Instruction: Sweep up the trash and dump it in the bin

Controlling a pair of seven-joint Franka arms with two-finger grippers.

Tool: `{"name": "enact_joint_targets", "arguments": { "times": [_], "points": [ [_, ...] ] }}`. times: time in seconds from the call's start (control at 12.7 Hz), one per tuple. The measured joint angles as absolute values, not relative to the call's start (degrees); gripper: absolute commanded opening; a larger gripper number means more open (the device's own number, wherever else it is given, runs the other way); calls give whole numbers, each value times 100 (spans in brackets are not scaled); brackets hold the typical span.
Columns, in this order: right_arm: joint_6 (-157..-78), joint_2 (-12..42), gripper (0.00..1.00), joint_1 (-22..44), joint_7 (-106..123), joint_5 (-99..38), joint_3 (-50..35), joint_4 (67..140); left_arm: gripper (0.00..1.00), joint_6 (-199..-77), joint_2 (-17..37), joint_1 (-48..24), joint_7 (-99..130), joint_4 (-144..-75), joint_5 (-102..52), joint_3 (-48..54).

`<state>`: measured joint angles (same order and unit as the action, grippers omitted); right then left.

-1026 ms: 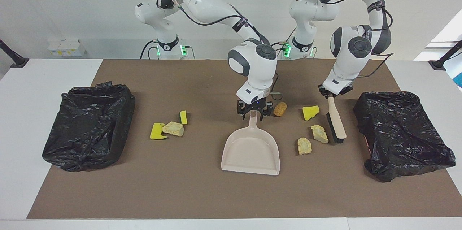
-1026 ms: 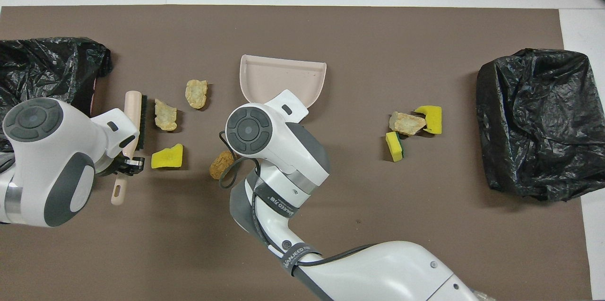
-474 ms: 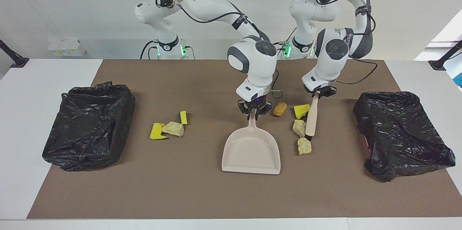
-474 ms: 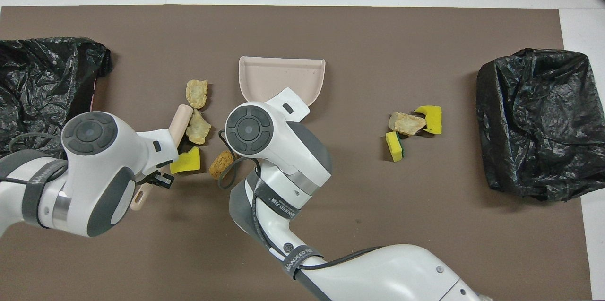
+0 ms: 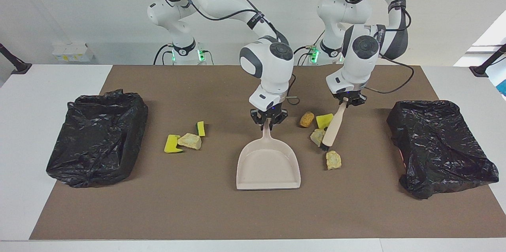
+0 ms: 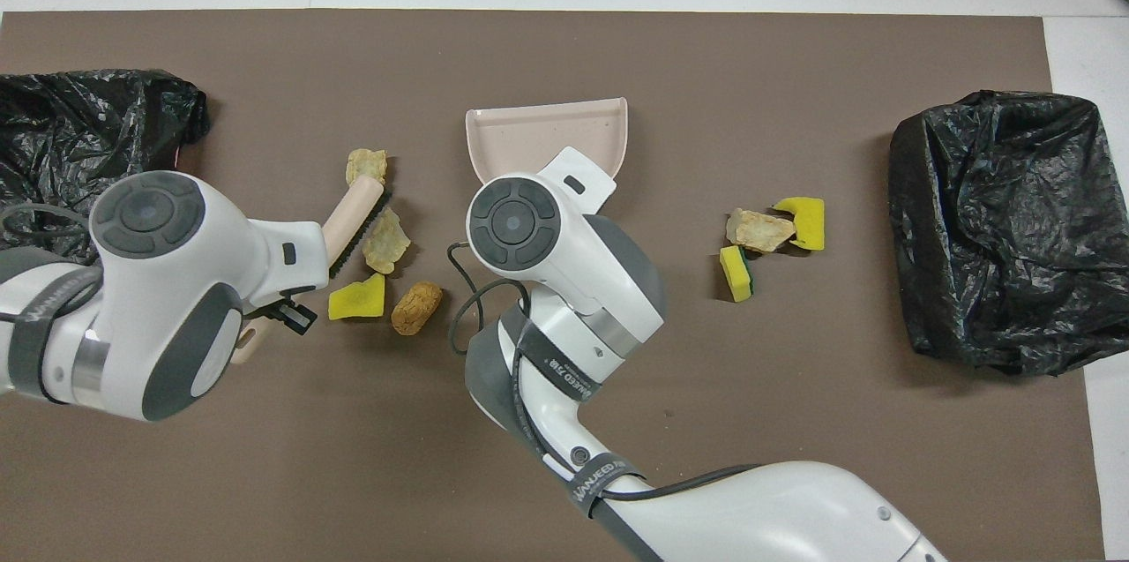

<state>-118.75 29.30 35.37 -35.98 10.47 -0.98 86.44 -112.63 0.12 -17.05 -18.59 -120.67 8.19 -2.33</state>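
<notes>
The right gripper [image 5: 268, 124] has its fingers clamped on the beige plastic dustpan [image 5: 269, 165]; beside the dustpan, the left gripper [image 5: 346, 101] clasps the wooden-handled brush [image 5: 332, 129] against a pale crumbly chunk [image 5: 317, 136].

A beige dustpan [image 5: 269, 165] lies flat on the brown mat [image 5: 221, 212], its handle tip between the right fingers [image 5: 261, 122] and its open mouth pointing away from them. A wooden-handled brush [image 5: 331, 129] slants down from the left fingers [image 5: 343, 100], which clamp its handle end; its black bristles rest on the mat below them. One black bag [image 5: 97, 137] sits well out from the right fingers at that arm's end of the table [image 5: 39, 86], another black bag [image 5: 438, 145] near the left fingers. White boxes [image 5: 73, 51] stand off the table.
</notes>
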Motion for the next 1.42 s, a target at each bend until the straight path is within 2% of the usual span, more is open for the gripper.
{"name": "enact_joint_targets", "arguments": {
  "times": [0.55,0.79,0.95,1.11,1.26,1.42],
  "points": [
    [-11642,2302,0,2373,916,643,-95,9139,0,-11667,1165,-1214,-2807,-10830,1095,-265],
    [-10667,2005,0,2288,2605,513,-109,9243,0,-11869,1591,-1143,-3170,-10636,1138,-262],
    [-10064,1819,0,2362,3606,508,-153,9277,0,-11743,1598,-1146,-3323,-10641,1138,-240],
    [-9987,1745,0,2392,4489,508,-163,9327,0,-11618,1539,-1180,-3291,-10732,1134,-178],
    [-10152,1742,0,2407,5213,508,-164,9370,0,-11507,1407,-1316,-3000,-10958,1131,-128],
    [-10837,1718,0,2424,5662,508,-165,9647,0,-11142,1206,-1575,-2462,-11166,1121,-103]
  ]
}}
